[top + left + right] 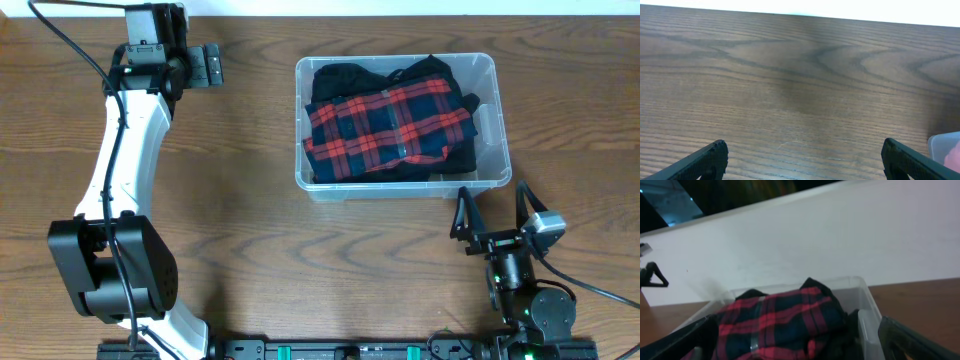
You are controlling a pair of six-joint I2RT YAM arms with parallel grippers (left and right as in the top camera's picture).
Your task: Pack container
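The container [497, 112], a clear plastic bin, stands right of the table's middle. Inside it a folded red and navy plaid garment [388, 128] lies on top of black clothing [340, 78]. My left gripper [216, 66] hovers open at the far left, well apart from the bin, with only bare wood between its fingers [715, 156]. A corner of the container [943, 146] shows at the right edge of the left wrist view. My right gripper [492, 197] stands open just in front of the bin's near wall. It faces the plaid garment [780, 320] over the rim [868, 325] and holds nothing.
The brown wood table [250, 200] runs out to a white wall [815, 240] behind the bin. The left arm's white link [125, 150] stretches along the table's left side. My left gripper shows far left in the right wrist view.
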